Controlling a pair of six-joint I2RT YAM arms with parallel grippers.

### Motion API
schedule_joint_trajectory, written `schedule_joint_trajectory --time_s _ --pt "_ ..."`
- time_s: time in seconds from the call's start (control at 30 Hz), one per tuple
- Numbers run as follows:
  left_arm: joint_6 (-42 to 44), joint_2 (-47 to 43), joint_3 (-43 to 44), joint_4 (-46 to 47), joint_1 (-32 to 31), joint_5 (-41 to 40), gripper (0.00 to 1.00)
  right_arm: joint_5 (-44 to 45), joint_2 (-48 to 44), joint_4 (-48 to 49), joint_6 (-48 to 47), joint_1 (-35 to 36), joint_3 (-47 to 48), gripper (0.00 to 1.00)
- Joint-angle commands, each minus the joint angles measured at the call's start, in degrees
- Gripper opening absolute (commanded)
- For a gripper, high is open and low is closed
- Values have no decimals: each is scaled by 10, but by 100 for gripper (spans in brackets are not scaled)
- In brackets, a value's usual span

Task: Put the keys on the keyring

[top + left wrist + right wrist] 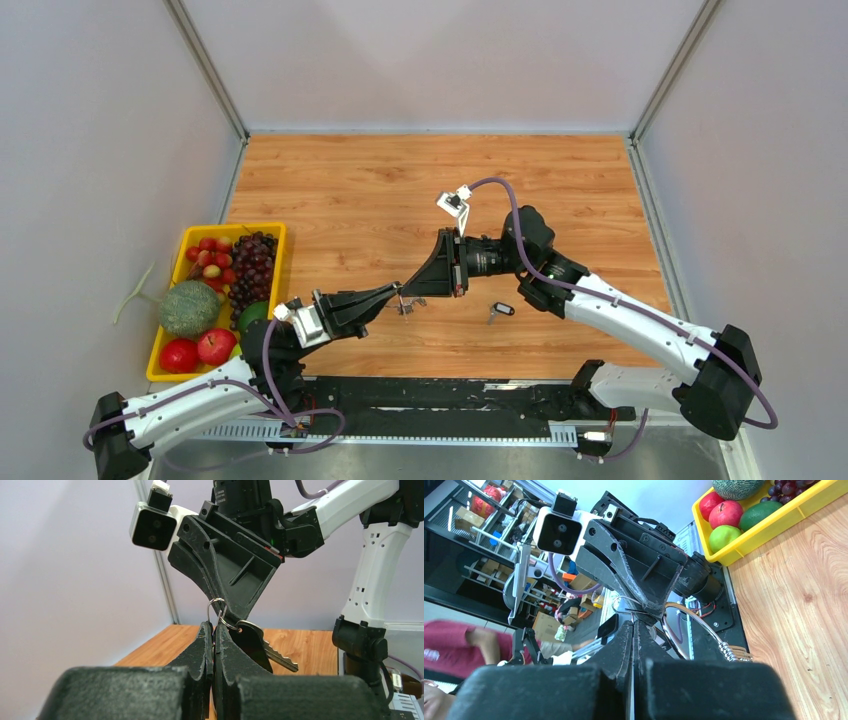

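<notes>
The keyring (pixel 405 303) is being held above the table (pixel 400 190) by the left gripper (pixel 213 627), angled in from eight o'clock with its jaws clamped on the wire, evidently to steady the loop for threading. One black-headed key (pixel 250 641) is being dangled at that loop, where the right gripper (pixel 633 625), fully closed, is being pressed in from two o'clock; what it is pinching cannot be told. The second black-headed key (pixel 501 309) is being left on the table at three o'clock, seemingly for afterwards.

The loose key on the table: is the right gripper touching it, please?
Apart. The top view shows the key lying alone, well clear of the right gripper.
</notes>
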Motion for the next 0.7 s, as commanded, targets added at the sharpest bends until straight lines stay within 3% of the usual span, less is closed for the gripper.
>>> schedule_joint_trajectory --time_s 0.0,0.67 --pt "8 -2 -2 20 -10 22 0 32 8 45 23 0 -4 0" --pt "23 14 2 12 -16 -3 0 39 1 104 39 22 14 0"
